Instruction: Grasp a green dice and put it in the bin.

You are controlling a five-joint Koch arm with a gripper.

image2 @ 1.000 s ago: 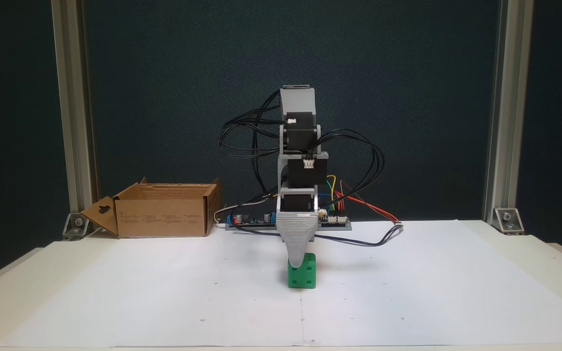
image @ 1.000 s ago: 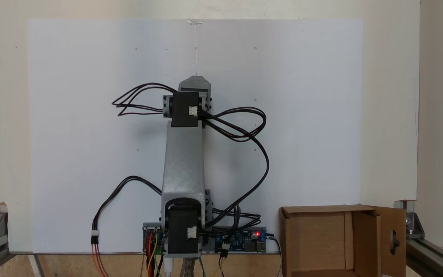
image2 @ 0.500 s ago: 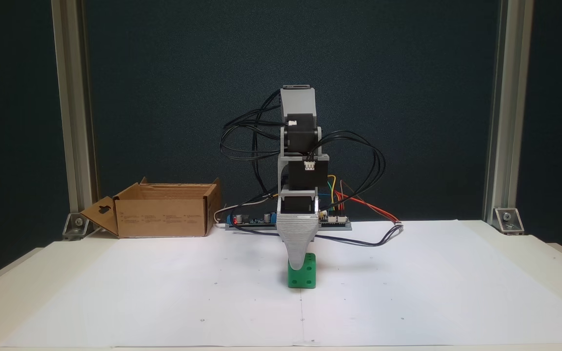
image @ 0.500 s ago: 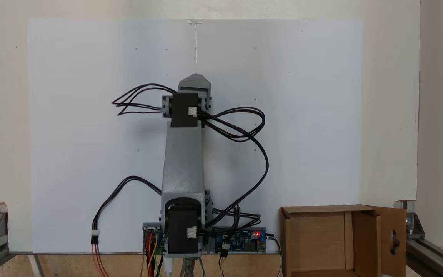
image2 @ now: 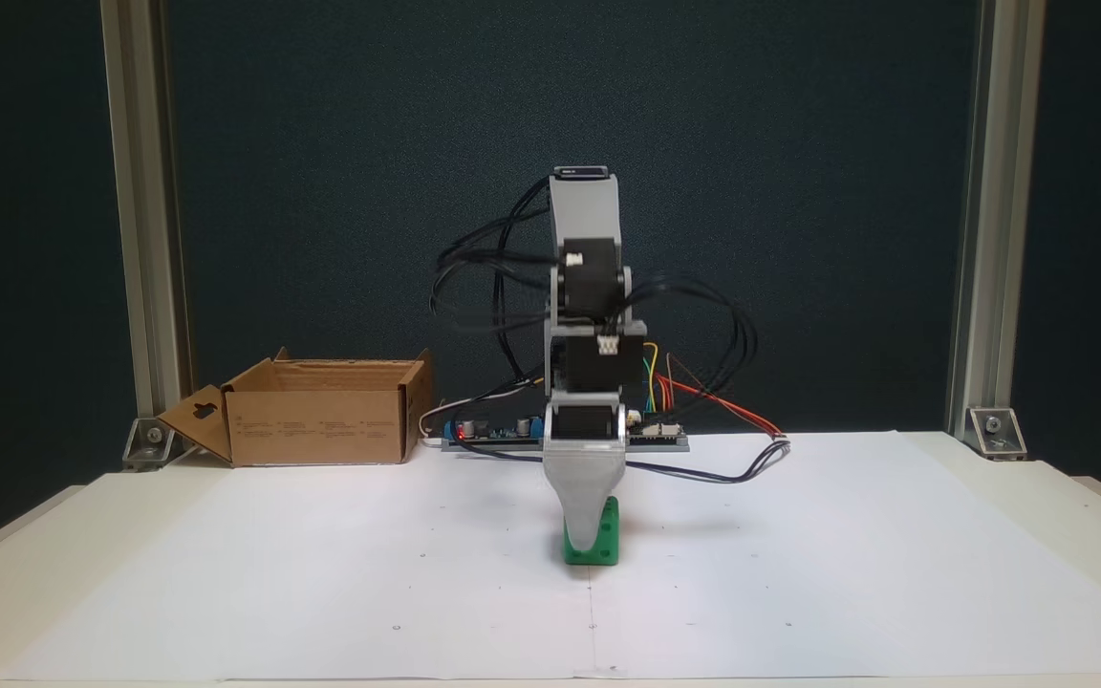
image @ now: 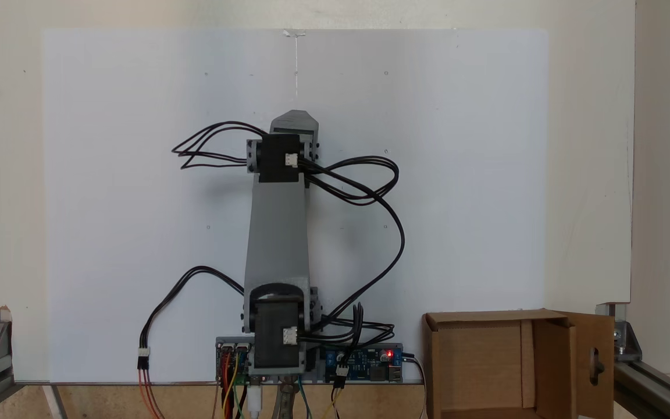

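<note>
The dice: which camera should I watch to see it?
A fixed view, the low one facing the arm: the dice sits on the white paper, its green faces showing either side of the gripper in front of it. From above, the arm covers that spot.

The hand (image2: pixel 590 535) points straight down over the green dice (image2: pixel 610 538), its grey front finger covering most of the dice's front face; only one tip shows. The dice rests on white paper (image2: pixel 799 573) on the bench (image2: pixel 1076 506). The bin (image2: pixel 321 420), open-topped, stands well apart at rear left.
</note>
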